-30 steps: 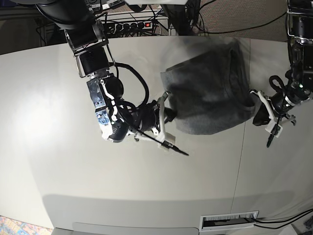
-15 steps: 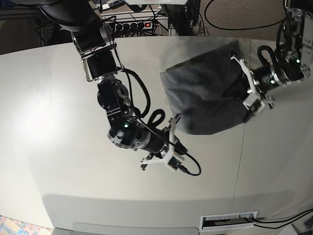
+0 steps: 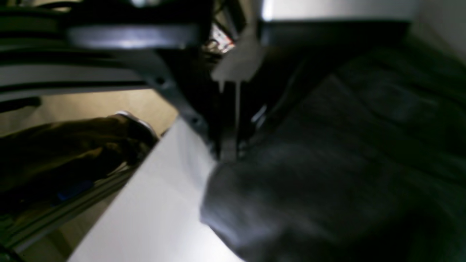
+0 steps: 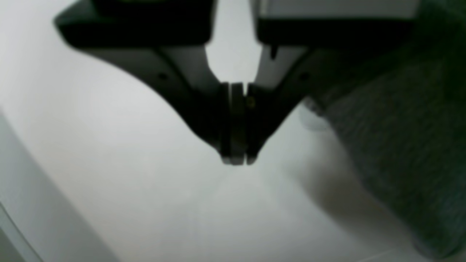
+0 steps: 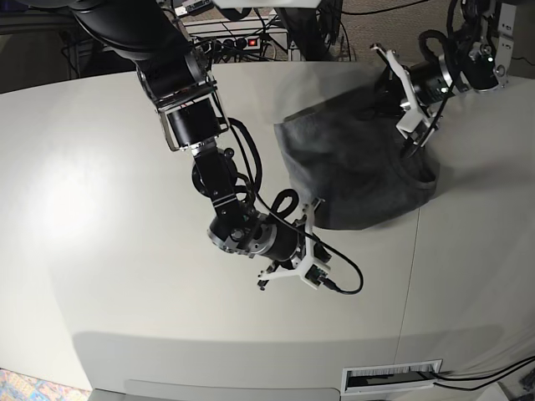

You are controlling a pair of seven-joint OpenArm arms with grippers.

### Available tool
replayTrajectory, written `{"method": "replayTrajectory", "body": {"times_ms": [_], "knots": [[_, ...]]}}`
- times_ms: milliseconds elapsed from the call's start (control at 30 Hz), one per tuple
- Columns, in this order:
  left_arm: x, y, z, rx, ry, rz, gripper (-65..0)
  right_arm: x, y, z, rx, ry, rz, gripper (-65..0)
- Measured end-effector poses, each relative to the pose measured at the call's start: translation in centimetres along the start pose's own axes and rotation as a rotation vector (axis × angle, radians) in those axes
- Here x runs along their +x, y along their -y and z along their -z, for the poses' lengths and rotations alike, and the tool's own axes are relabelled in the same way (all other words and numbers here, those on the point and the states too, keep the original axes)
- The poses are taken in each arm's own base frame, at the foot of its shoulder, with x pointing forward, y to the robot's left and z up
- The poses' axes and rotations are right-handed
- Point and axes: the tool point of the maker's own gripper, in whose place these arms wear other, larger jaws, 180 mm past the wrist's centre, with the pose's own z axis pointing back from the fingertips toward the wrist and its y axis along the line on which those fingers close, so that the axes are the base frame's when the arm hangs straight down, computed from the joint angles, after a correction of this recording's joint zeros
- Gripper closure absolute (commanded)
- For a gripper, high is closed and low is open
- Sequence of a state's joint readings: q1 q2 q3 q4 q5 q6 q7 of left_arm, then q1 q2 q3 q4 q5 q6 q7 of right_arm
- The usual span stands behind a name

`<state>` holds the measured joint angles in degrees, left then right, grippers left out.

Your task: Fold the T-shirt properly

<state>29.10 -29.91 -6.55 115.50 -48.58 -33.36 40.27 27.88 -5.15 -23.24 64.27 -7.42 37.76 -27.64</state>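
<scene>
The heather-grey T-shirt (image 5: 343, 159) lies folded in a compact bundle on the white table (image 5: 100, 209), right of centre toward the back. My left gripper (image 5: 410, 134) hangs over the shirt's back right part. In the blurred left wrist view its jaws look shut (image 3: 227, 149) at the shirt's edge (image 3: 327, 174); I cannot tell whether fabric is pinched. My right gripper (image 5: 311, 209) is just off the shirt's front left edge. The right wrist view shows it shut and empty (image 4: 236, 156) above bare table, with the shirt (image 4: 400, 153) to one side.
A power strip and cables (image 5: 226, 42) lie behind the table's back edge. A table seam (image 5: 410, 276) runs front to back under the shirt's right side. A slotted vent (image 5: 393, 378) sits at the front right edge. The left wrist view shows floor beyond the table edge (image 3: 83, 153).
My left arm swung from the shirt's front right corner up over its back right part. My right arm drew forward, away from the shirt's front left corner. The shirt stayed put.
</scene>
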Motion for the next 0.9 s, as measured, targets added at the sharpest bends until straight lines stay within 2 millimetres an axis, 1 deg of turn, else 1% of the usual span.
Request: {"method": "replayTrajectory", "body": {"times_ms": [100, 300, 400, 533, 667, 767, 833, 900], "knots": [[-1.2, 1.0, -0.1, -0.027, -0.019, -0.011, 0.0, 0.2, -0.3, 0.7, 0.014, -0.001, 0.009, 0.0], [-1.9, 0.3, 0.5, 0.028, -0.017, 0.011, 0.0, 0.4, -2.1, 1.6, 0.055, -0.006, 0.015, 0.0], [-2.7, -0.8, 0.6, 0.055, -0.011, -0.009, 0.0, -0.6, -2.9, 1.7, 0.073, -0.067, -0.013, 0.0], [-5.3, -2.3, 0.6, 0.091, -0.051, -0.061, 0.0, -1.3, -4.7, 2.0, 0.129, -0.127, -0.017, 0.0], [-7.2, -3.8, 0.5, 0.132, -0.091, -0.053, 0.0, -2.7, -6.2, 2.0, 0.168, -0.219, -0.036, 0.0], [-7.4, -4.3, 0.4, 0.148, -0.084, -0.033, 0.0, -4.0, -7.1, 1.8, 0.189, -0.287, -0.061, 0.0], [-7.6, -4.9, 0.0, 0.154, -0.082, -0.019, 0.0, -4.8, -7.4, 1.5, 0.208, -0.311, -0.041, 0.0], [-7.7, -5.8, -0.6, 0.171, -0.097, 0.019, 0.0, -5.4, -7.5, 1.1, 0.229, -0.325, -0.001, 0.0]]}}
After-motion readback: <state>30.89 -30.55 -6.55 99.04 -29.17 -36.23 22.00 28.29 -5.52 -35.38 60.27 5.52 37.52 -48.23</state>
